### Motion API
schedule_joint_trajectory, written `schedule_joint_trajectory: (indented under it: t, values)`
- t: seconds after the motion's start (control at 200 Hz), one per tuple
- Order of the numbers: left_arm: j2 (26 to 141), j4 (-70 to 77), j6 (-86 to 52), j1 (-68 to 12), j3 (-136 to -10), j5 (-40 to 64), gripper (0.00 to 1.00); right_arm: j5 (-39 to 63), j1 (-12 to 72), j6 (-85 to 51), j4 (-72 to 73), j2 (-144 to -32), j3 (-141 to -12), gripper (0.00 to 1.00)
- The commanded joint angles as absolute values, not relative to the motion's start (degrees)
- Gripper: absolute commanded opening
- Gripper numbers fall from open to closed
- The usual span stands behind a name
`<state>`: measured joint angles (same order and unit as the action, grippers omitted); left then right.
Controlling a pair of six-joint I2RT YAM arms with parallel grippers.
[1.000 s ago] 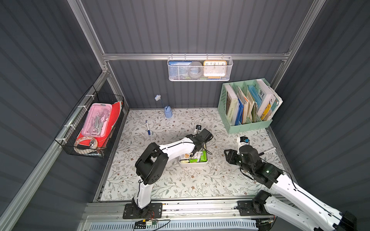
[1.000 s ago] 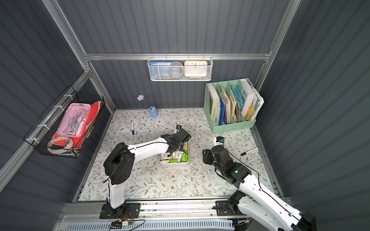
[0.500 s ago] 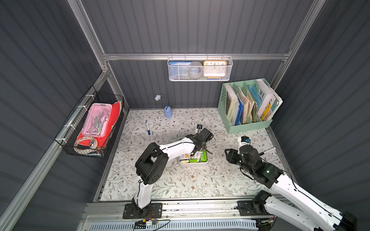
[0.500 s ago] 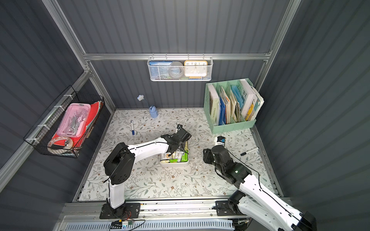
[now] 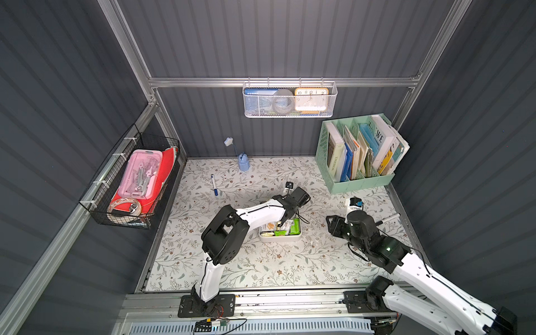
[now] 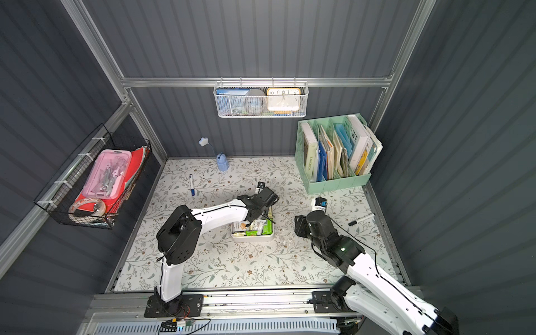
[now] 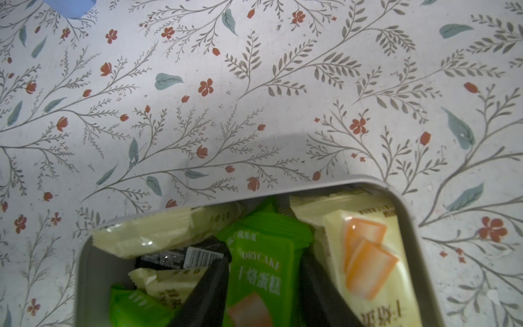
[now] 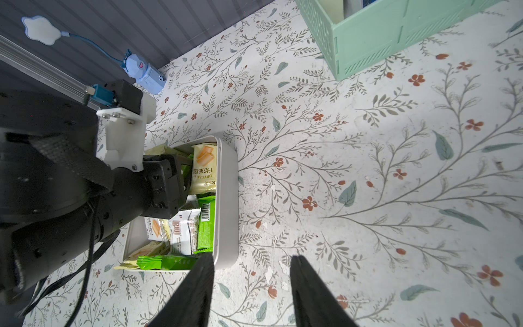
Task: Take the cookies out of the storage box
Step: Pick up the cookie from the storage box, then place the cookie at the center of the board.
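All visible cookies [image 5: 282, 227] lie in the storage box [image 5: 280, 239] at the table [image 5: 261, 269] centre; none out. Left gripper [image 7: 263, 264] stays inside, jaws astride a green packet [image 7: 261, 286], grip unclear; right gripper [image 8: 252, 257] hovers open alongside.

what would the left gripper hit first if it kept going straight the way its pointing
The green cookie packet, lying between the fingers of the left gripper in the storage box. It points down into the pile; whether it already touches the packet is unclear.

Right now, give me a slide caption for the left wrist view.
Left tool straddles a green cookie packet in the white storage box on the floral tabletop.
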<state>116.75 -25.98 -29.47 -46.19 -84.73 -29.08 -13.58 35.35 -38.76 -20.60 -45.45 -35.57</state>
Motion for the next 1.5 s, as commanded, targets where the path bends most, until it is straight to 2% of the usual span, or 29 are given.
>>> schedule_joint_trajectory:
  t: [0.0,0.12,0.41,0.75,0.855,1.181,1.316,1.496]
  values:
    - [117.69,-29.57,-29.62,-46.23,-85.62,-31.11,0.49,-14.61,35.24,-39.37,-20.84,-45.27,-36.94,0.49]
    - [117.80,-29.97,-29.21,-46.30,-85.35,-31.12,0.50,-14.59,35.24,-39.29,-20.90,-45.27,-36.94,0.49]
    - [118.19,-30.67,-29.64,-46.26,-85.92,-32.38,0.28,-14.06,35.19,-39.55,-20.66,-44.92,-36.80,0.49]
    - [114.36,-30.20,-30.84,-46.35,-84.22,-34.65,0.18,-13.48,35.16,-39.66,-20.54,-45.21,-36.87,0.49]
    - [112.54,-29.71,-31.24,-46.33,-83.60,-34.63,0.09,-13.18,35.20,-39.64,-20.54,-45.17,-36.89,0.49]
    - [105.55,-30.20,-33.33,-47.09,-83.65,-35.34,0.09,-12.10,35.20,-39.40,-20.92,-45.23,-37.31,0.49]
    - [98.30,-23.19,-34.07,-47.21,-79.31,-27.84,0.09,-12.78,35.20,-40.23,-21.04,-44.75,-36.88,0.49]
    - [90.56,-4.17,-39.57,-47.20,-70.19,-12.17,0.05,-12.95,34.98,-42.25,-23.79,-43.45,-36.18,0.49]
